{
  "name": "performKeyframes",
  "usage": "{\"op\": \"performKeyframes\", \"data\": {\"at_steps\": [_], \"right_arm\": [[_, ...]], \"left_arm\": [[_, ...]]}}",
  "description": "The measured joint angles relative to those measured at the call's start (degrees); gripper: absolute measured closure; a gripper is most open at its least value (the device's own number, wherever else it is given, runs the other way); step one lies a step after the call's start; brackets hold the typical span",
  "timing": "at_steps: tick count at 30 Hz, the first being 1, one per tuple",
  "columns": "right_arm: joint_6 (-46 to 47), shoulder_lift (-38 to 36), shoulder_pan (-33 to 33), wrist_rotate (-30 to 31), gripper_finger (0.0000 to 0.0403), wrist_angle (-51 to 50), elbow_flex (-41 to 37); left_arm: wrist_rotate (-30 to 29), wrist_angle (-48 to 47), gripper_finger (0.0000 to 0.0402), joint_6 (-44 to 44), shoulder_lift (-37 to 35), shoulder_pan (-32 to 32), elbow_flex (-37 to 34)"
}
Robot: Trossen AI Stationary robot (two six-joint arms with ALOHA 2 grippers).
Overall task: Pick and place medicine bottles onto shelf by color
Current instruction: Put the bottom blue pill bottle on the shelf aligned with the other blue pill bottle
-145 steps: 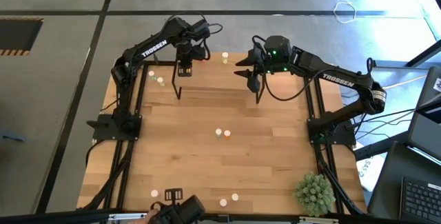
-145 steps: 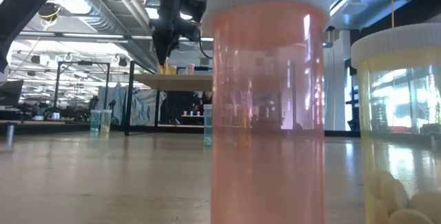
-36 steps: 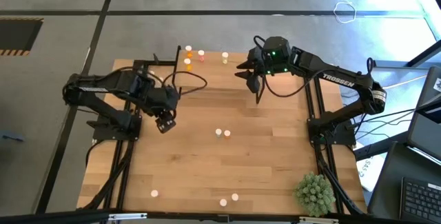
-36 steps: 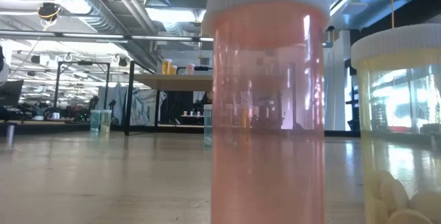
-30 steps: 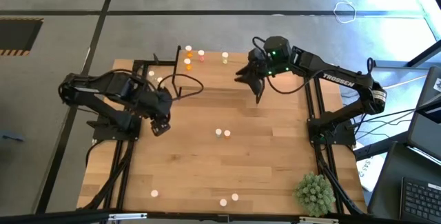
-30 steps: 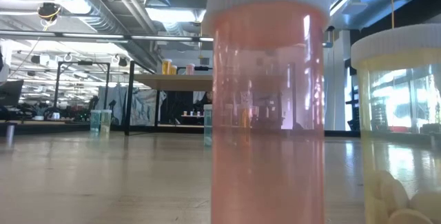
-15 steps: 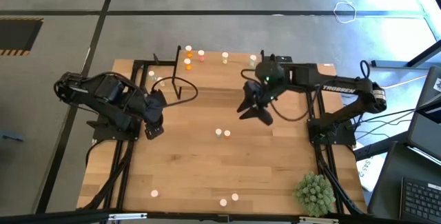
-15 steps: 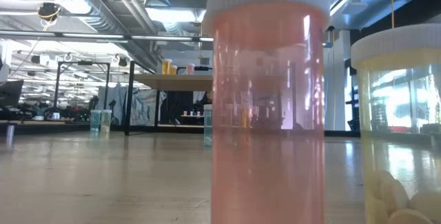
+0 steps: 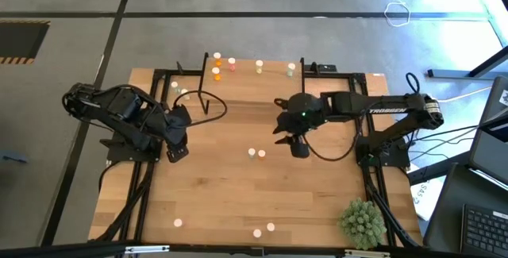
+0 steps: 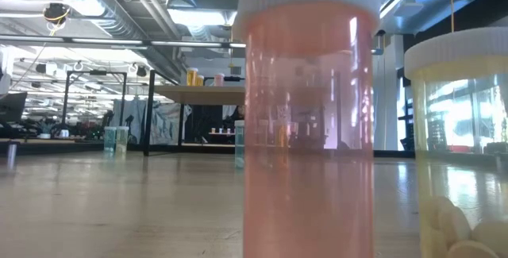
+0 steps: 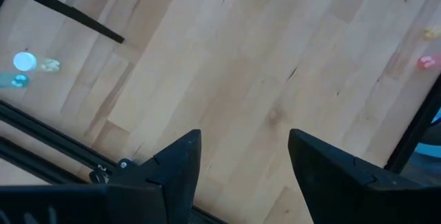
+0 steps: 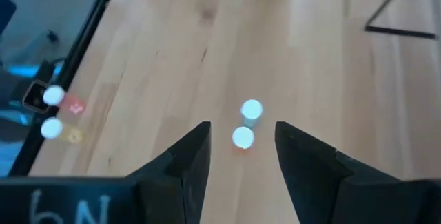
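Looking down at frame centre, we find two bottles [image 9: 256, 154] standing side by side on the table [image 9: 238, 194], one orange-bodied, one pale. Just right of them hangs the right gripper [image 9: 294, 141], its fingers partly open and empty. More bottles [image 9: 223, 65] sit on the shelf [image 9: 246, 71] at upper centre. At the left, we see the left gripper [image 9: 176, 137], also open and empty, high beside its base. A plant [image 9: 363, 223] sits lower right.
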Motion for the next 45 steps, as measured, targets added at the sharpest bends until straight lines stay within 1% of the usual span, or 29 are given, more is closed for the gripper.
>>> {"op": "performKeyframes", "data": {"at_steps": [5,10,14,20,25,28,37,41,45], "right_arm": [[-0.3,5.0,1.0,0.4,0.0237,1.7,0.0],[0.8,10.2,0.5,5.4,0.0237,3.1,0.2],[4.2,14.4,0.0,4.8,0.0237,4.5,2.4],[4.3,21.8,0.5,0.6,0.0238,4.7,6.3],[4.7,26.0,0.6,0.9,0.0238,5.4,8.2],[6.0,27.4,0.5,1.0,0.0237,5.8,8.3],[6.1,29.0,0.5,1.2,0.0238,6.7,8.3],[5.9,29.0,0.5,5.3,0.0238,6.7,8.3],[5.9,29.0,0.2,5.0,0.0237,6.7,8.3]], "left_arm": [[0.0,0.0,0.0189,0.3,0.0,0.0,0.0],[0.0,0.0,0.0189,0.4,0.0,0.0,0.0],[0.0,0.0,0.0189,0.5,0.0,0.0,0.0],[0.0,0.0,0.0189,0.5,0.0,0.0,0.0],[0.1,0.0,0.0189,0.5,0.0,0.0,0.0],[0.1,0.0,0.0189,0.5,0.0,0.0,0.0],[0.0,0.0,0.0189,0.5,0.0,0.0,0.0],[0.0,0.0,0.0189,0.5,0.0,0.0,0.0],[0.0,0.0,0.0189,0.5,0.0,0.0,0.0]]}}
